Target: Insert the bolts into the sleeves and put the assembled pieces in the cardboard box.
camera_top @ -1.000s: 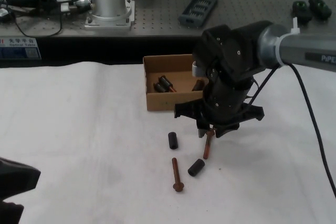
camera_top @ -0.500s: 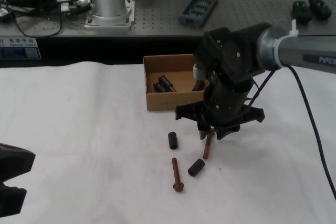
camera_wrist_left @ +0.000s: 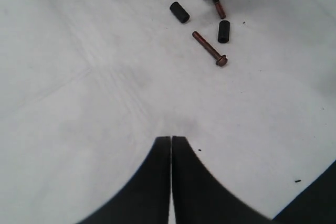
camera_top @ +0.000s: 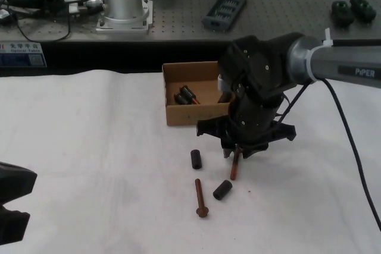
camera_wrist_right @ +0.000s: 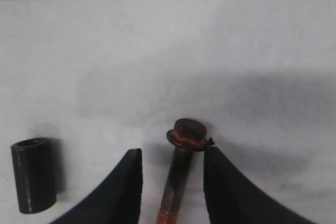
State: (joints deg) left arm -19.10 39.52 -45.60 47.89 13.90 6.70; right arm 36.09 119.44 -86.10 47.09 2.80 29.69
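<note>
Shifted slightly, right end effector [camera_top: 237, 152] straddles bolt [camera_wrist_right: 186, 132].

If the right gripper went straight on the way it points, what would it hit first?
The bolt lies between the right gripper's open fingers, so they would probably meet the white cloth first.

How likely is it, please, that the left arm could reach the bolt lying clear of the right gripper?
Probably yes: only bare cloth lies between the left gripper and that bolt.
</note>
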